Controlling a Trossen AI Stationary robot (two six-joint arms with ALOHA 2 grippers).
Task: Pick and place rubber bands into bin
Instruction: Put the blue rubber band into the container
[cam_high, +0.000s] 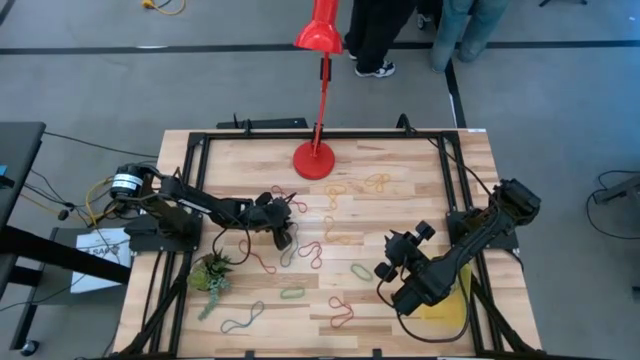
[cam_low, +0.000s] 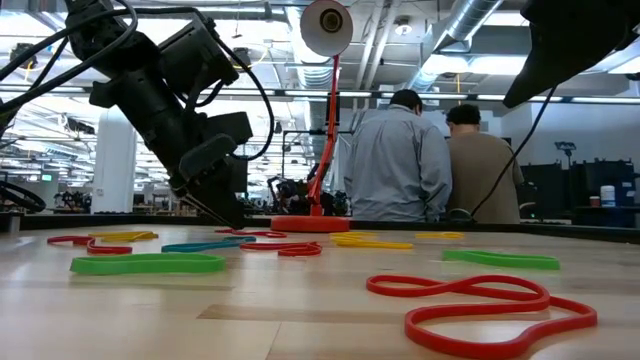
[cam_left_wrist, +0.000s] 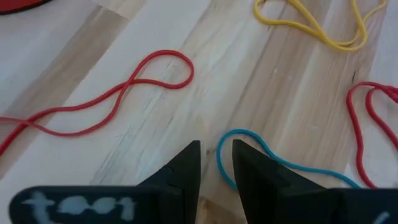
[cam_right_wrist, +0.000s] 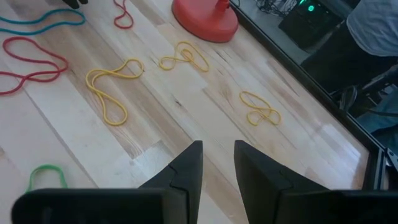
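The left claw (cam_left_wrist: 216, 155) hangs slightly parted, grasping nothing, a blue band (cam_left_wrist: 249, 146) looping round one tip. Only the overhead shows the bin (cam_high: 447, 300) behind the right claw (cam_high: 388, 270), likewise parted and empty.

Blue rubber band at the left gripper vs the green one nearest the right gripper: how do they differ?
Colour: the thin blue rubber band against the thin green rubber band.
Shape: the blue rubber band lies long and wavy; the green rubber band is a short, compact oval.
Position: the blue rubber band's end sits at the left gripper fingertips; the green rubber band lies apart from the right gripper.
Shared: both lie flat on the wooden table, outside the yellow bin.
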